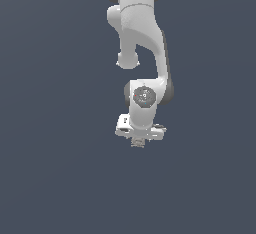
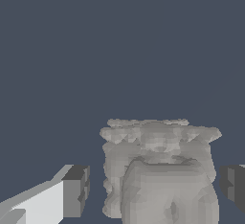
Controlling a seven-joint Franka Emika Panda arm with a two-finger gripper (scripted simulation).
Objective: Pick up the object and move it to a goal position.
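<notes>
One arm, one object, two views.

Exterior view: white Panda arm (image 1: 142, 43) hanging down the middle of a plain dark blue-grey ground. Gripper (image 1: 138, 143) at its lowest point, aimed downward. A small grey-beige object (image 1: 138, 143) shows just beneath the hand, at the fingers; too small here to tell whether it touches them. No goal marker visible.

Wrist view: the object (image 2: 158, 170), mottled grey-beige and lumpy in outline, sits between the two dark finger pads (image 2: 76, 192). The jaws stand spread, with a visible gap of bare ground on each side of the object, so neither pad is pressing it. It fills most of the span between them.

Task status, as judged: the approach looks complete, with the gripper lined up around the object. The grasp is not yet made. Left to do: bring the fingers together on the object, lift it, and carry it to the goal, whose place these views do not show.
</notes>
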